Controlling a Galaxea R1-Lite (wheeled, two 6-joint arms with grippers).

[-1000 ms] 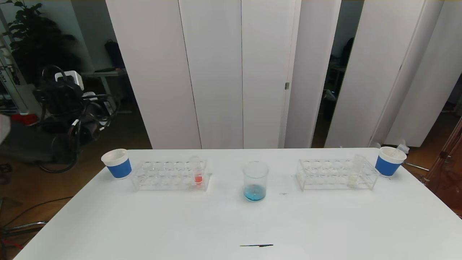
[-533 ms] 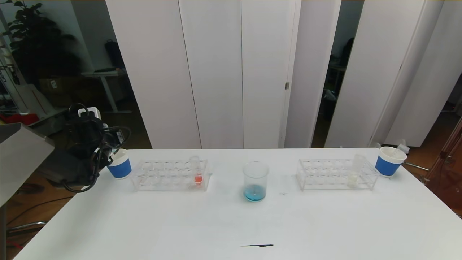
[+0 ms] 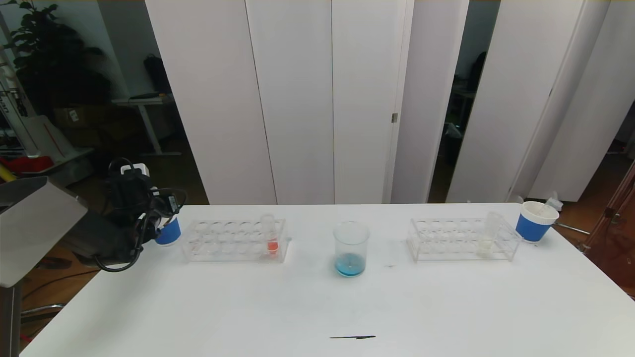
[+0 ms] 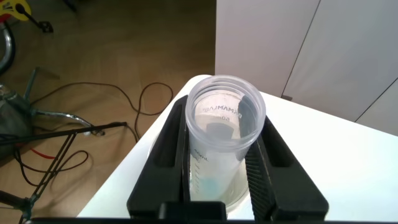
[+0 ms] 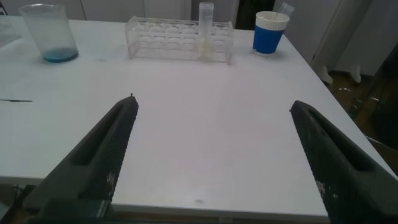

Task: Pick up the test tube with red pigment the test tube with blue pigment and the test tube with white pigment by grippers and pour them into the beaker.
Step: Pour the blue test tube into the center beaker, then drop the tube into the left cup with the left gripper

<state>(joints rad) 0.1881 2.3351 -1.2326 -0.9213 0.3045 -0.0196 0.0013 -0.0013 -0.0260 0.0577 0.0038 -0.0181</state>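
Head view shows the white worktop (image 3: 317, 307) filling the lower part of the scene, with tall white panels (image 3: 297, 99) behind it. Two clear racks stand on it in a row toward the far edge: the left rack (image 3: 233, 241) and the right rack (image 3: 464, 240), well apart. Between them stands the beaker (image 3: 351, 249), upright, with a shallow layer of blue liquid at its bottom. A blue-banded paper cup (image 3: 536, 221) sits just beside the right rack at the worktop's far right corner; another blue-banded cup (image 3: 169, 232) sits just left of the left rack, partly hidden by the left arm.

At the left rack's right end the test tube with red pigment (image 3: 270, 234) stands upright. At the right rack's right end the test tube with white pigment (image 3: 488, 233) stands in its slot, leaning slightly; the right wrist view shows it (image 5: 206, 30) with pale liquid at its bottom.

The left pincer (image 3: 161, 220) hangs over the left cup at the worktop's far left corner. Its wrist view shows its black fingers (image 4: 171, 146) clenched on the test tube with blue pigment (image 4: 224, 146), seen mouth-on, with only a faint blue trace low inside.

The right pincer (image 5: 214, 152) does not appear in the head view; its own camera shows its fingers (image 5: 102, 149) spread wide and released, grasping nothing, above the near right part of the worktop.

A thin dark mark (image 3: 353, 337) lies near the front edge.
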